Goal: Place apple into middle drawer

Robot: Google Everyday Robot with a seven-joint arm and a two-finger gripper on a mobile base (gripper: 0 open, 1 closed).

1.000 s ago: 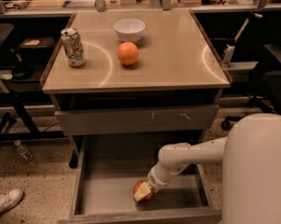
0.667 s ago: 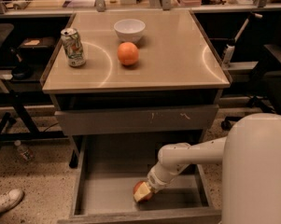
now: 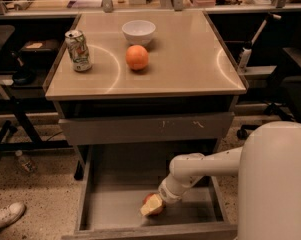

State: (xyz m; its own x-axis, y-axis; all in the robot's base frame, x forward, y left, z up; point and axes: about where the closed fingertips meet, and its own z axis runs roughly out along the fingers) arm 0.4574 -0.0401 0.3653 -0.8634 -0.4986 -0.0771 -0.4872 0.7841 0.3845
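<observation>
The red apple (image 3: 149, 199) is low inside the open middle drawer (image 3: 110, 206), near the middle of its grey floor. My gripper (image 3: 152, 207) reaches down into the drawer from the right on a white arm and is open at the apple, whose red top shows just behind the pale fingers (image 3: 151, 210). I cannot tell whether the apple touches the floor. Part of the apple is hidden by the gripper.
Above the open drawer is a shut drawer with whitish scratches on its front (image 3: 145, 129). On the cabinet top stand a green can (image 3: 78, 50), an orange (image 3: 137, 57) and a white bowl (image 3: 138, 32). My white body (image 3: 275, 184) fills the lower right. A shoe (image 3: 5, 216) lies on the floor at left.
</observation>
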